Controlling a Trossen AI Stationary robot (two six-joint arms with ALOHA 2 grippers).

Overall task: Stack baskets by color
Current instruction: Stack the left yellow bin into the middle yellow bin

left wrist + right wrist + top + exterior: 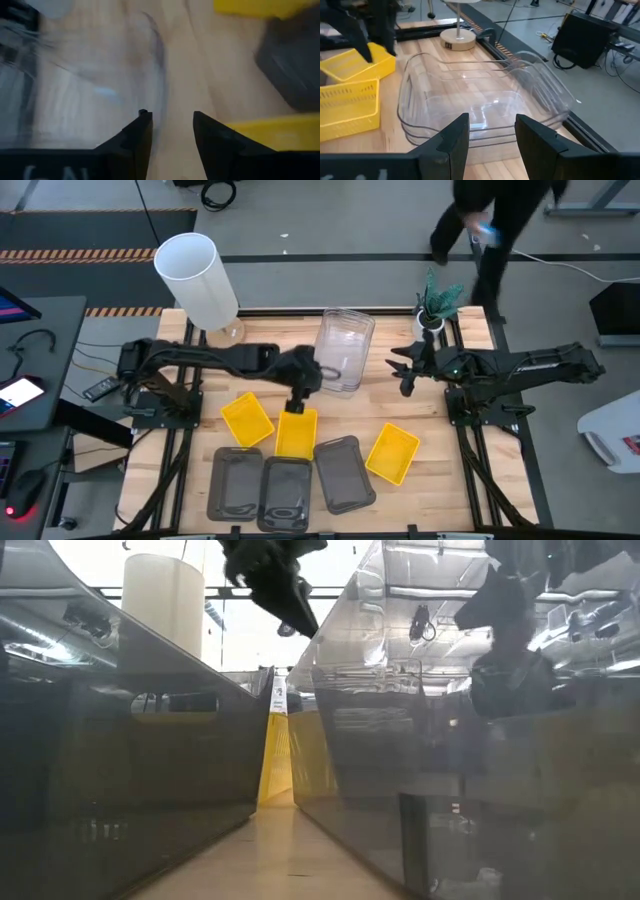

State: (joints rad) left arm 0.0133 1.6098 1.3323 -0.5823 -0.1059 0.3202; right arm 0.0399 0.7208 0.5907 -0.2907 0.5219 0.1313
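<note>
Hovering with parted, empty jaws, the left gripper (297, 402) sits above the middle yellow plastic basket (296, 434); the right gripper (405, 372), also parted, faces 3 stacked clear plastic baskets (345, 348).

Bare wood is lying open between the clear baskets (344, 348) at upper centre and the lone yellow basket (393, 452) at lower right. The three grey baskets (287, 486) are crowding the lower edge, and the white cylinder (197, 278) is blocking the upper left.
</note>
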